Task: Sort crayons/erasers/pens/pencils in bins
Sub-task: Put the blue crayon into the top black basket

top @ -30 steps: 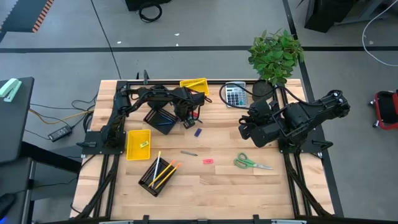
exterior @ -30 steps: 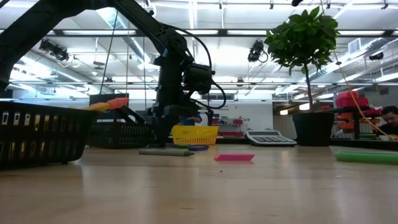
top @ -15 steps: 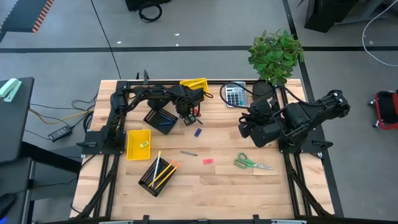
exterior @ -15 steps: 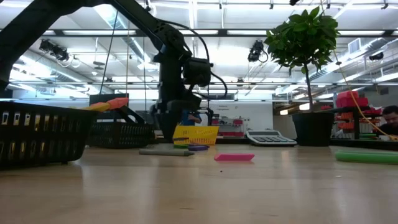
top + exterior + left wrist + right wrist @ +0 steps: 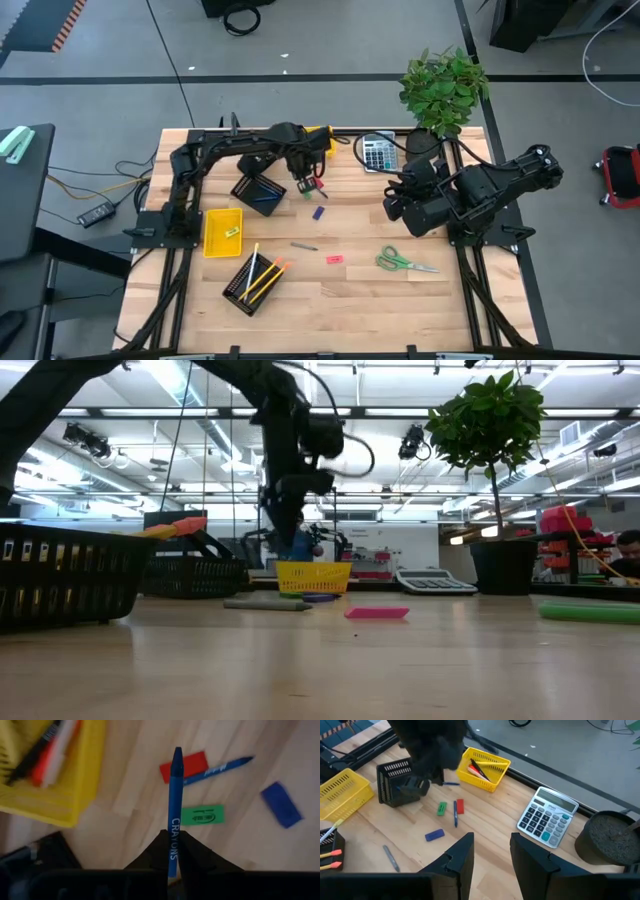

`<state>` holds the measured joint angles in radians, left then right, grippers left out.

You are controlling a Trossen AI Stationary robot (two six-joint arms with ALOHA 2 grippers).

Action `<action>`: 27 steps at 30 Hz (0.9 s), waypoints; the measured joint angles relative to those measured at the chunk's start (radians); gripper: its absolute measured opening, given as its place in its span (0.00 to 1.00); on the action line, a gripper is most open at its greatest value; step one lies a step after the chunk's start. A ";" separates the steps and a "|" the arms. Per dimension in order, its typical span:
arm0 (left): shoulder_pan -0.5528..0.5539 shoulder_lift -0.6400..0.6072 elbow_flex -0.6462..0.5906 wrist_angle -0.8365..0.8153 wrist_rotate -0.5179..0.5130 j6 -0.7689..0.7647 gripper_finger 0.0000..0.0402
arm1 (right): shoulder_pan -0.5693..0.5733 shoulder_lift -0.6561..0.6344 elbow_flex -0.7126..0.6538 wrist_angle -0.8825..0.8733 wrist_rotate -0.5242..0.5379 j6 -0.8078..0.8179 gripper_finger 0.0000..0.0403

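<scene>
The left gripper, jaws nearly closed low on a light, stiff, brittle blue wax crayon, needs only gentle pressure; the right gripper waits open, empty.

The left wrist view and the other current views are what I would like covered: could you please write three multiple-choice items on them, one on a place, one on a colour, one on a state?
1. Where do the pens lie?
A. In the yellow bin by the calculator
B. In the mesh bin with the pencils
C. Under the scissors

2. What colour is the crayon in the left tool?
A. Red
B. Blue
C. Green

3. How does the right tool stand?
A. Shut on an eraser
B. Shut on nothing
C. Open, holding nothing

Answers:
1. A: the right wrist view shows the pens inside the yellow bin near the calculator.
2. B: the left tool is shut on a blue crayon above the green eraser.
3. C: the right tool shows a clear gap between its fingers.
</scene>
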<state>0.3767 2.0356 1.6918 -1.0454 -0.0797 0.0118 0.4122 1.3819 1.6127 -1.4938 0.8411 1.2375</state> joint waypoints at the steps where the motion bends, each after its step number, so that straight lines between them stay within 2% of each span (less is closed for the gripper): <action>1: 0.000 -0.008 0.015 -0.011 -0.004 0.001 0.09 | 0.000 0.000 0.000 0.000 0.000 0.004 0.33; 6: 0.000 -0.067 0.034 -0.066 -0.013 0.012 0.10 | 0.000 0.000 0.000 0.000 -0.001 0.011 0.33; 11: -0.012 -0.140 -0.029 -0.093 -0.007 0.059 0.07 | 0.000 0.000 0.000 0.005 -0.001 0.029 0.33; 16: -0.037 -0.256 -0.176 -0.089 -0.001 0.061 0.09 | 0.000 0.000 0.000 0.008 -0.002 0.038 0.33; 21: -0.042 -0.378 -0.368 0.024 -0.001 0.064 0.09 | 0.000 0.000 0.000 0.008 0.014 0.045 0.33; 27: -0.037 -0.429 -0.506 0.028 -0.003 0.053 0.08 | 0.000 0.000 0.000 0.008 0.082 0.020 0.33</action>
<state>0.3394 1.6065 1.1863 -1.0172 -0.0825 0.0644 0.4126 1.3818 1.6127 -1.4863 0.9234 1.2576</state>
